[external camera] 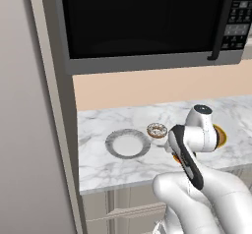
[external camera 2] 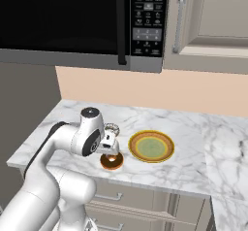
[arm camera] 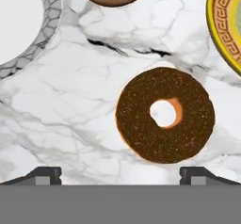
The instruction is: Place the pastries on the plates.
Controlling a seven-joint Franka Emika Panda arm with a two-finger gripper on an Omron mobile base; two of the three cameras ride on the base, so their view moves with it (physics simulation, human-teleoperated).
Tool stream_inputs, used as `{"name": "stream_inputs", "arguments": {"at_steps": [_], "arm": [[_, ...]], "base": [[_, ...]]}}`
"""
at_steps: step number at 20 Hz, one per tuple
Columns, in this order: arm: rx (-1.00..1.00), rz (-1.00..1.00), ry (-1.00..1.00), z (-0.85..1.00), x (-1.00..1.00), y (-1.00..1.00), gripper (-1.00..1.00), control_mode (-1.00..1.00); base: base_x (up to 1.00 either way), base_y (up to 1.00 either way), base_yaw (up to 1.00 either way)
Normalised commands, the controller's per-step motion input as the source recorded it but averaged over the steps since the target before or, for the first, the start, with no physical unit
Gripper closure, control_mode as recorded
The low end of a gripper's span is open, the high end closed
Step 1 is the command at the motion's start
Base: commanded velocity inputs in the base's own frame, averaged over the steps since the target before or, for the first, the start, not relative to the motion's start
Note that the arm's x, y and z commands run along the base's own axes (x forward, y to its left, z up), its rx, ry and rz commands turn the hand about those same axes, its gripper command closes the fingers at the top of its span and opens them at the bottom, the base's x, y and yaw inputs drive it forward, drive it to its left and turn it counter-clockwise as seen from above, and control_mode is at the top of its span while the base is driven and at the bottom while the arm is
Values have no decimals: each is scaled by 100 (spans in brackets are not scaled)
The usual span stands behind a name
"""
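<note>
I held the jaws wide above the brown-glazed ring doughnut [arm camera: 164, 115]; it looked light, soft, sticky, so I judged gripping across its outer rim best.

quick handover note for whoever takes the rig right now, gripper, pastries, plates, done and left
Gripper: open, empty, poised directly above the brown-glazed ring doughnut.
That doughnut lies on the marble counter, between the two plates, on neither.
White-iced sprinkled doughnut: on the counter beside the grey-rimmed white plate, not on it.
Yellow-orange plate: empty.
Done: nothing placed.
Left: both doughnuts onto plates; the brown one looks like the likely first pick.
</note>
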Motion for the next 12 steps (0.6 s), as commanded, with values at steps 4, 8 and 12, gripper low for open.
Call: {"name": "stream_inputs", "arguments": {"at_steps": [4, 8, 12], "arm": [[0, 0, 0, -14, 21, -3, -100, -100], [0, -1, 0, -26, 14, 0, -100, -100], [0, -2, 1, -36, 8, 0, -100, -100]], "base": [[0, 0, 0], [0, 0, 0], [0, 0, 0]]}}
